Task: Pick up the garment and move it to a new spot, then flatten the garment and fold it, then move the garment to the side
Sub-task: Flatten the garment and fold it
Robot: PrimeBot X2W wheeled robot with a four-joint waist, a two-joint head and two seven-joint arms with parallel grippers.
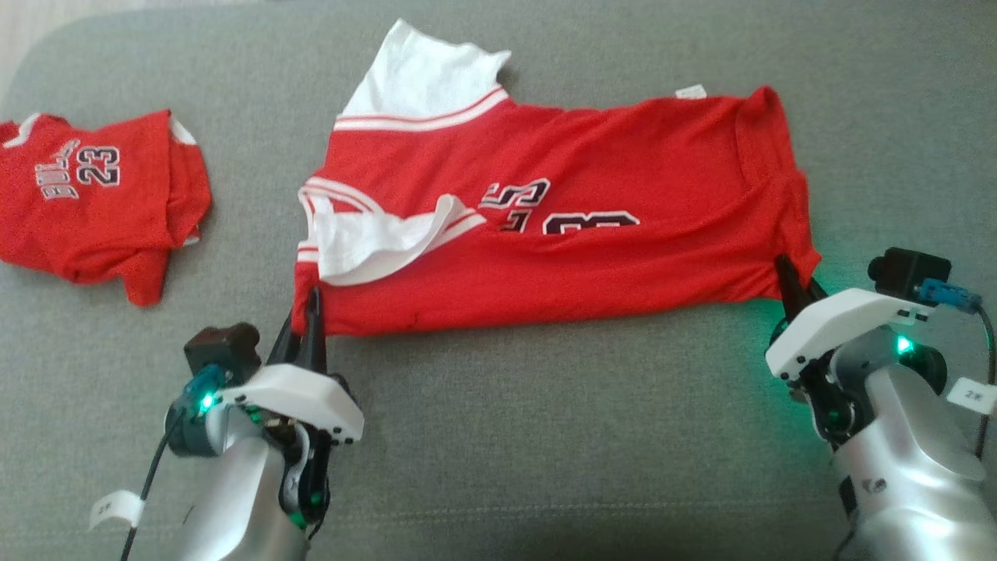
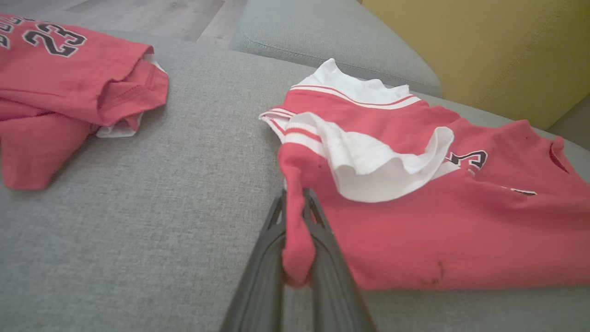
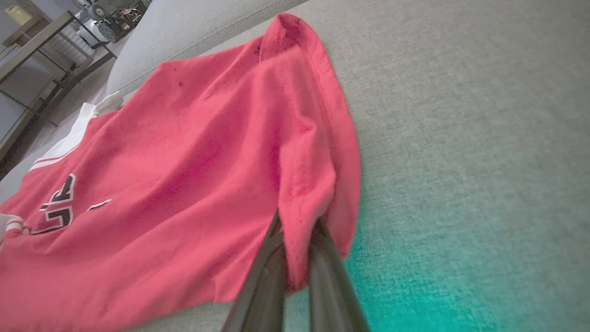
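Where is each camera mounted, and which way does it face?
Head view: on the head, looking forward and down at the red jersey on the grey cushion; left jaws and right jaws show.
Left wrist view: on the left wrist, along the left jaws, shut on the jersey's shoulder-end corner.
Right wrist view: on the right wrist, along the right jaws, shut on its hem corner.
Shared: head and left wrist views both show the second jersey.
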